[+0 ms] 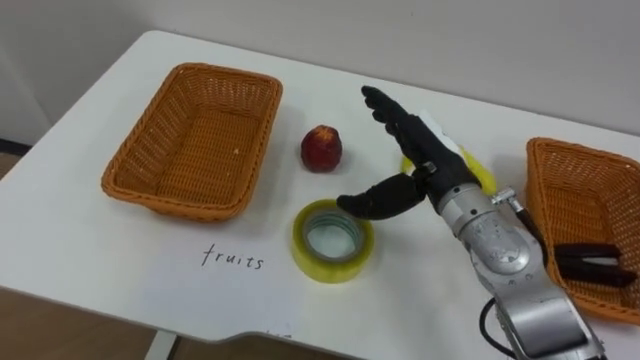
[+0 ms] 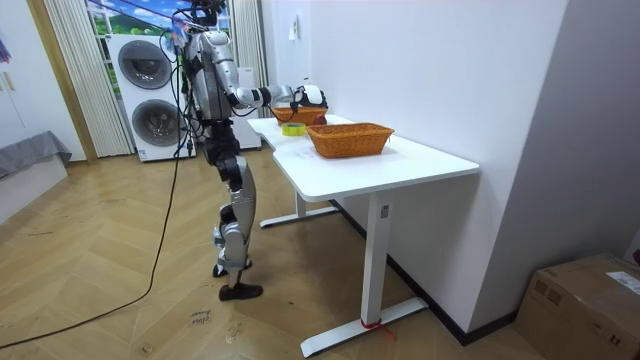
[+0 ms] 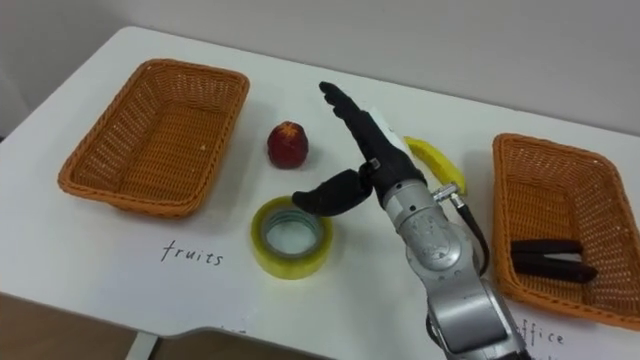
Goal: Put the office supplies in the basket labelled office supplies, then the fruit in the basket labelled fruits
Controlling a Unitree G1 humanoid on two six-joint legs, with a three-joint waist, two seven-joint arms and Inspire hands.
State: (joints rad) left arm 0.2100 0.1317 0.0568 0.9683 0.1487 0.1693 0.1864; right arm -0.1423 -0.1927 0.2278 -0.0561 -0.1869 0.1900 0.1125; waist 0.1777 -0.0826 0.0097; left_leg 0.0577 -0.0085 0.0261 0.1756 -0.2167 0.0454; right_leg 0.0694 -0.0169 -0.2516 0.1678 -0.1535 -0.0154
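Observation:
A red apple point(image 1: 322, 147) lies on the white table point(image 1: 90, 240), just right of the empty wicker basket point(image 1: 196, 137) labelled fruits. A roll of yellow tape point(image 1: 332, 239) lies flat in front of the apple. My right hand point(image 1: 413, 150) hovers open above the table between the apple and a yellow banana point(image 1: 478, 168), which it partly hides; the fingers point away and the thumb reaches toward the tape. A second wicker basket point(image 1: 588, 215) at the right holds a dark stapler-like object point(image 1: 596, 264).
The table stands against a white wall point(image 2: 400, 60). In the room view I stand at the table's far end, with washing machines point(image 2: 150, 90) behind me. Handwritten labels mark the table in front of each basket.

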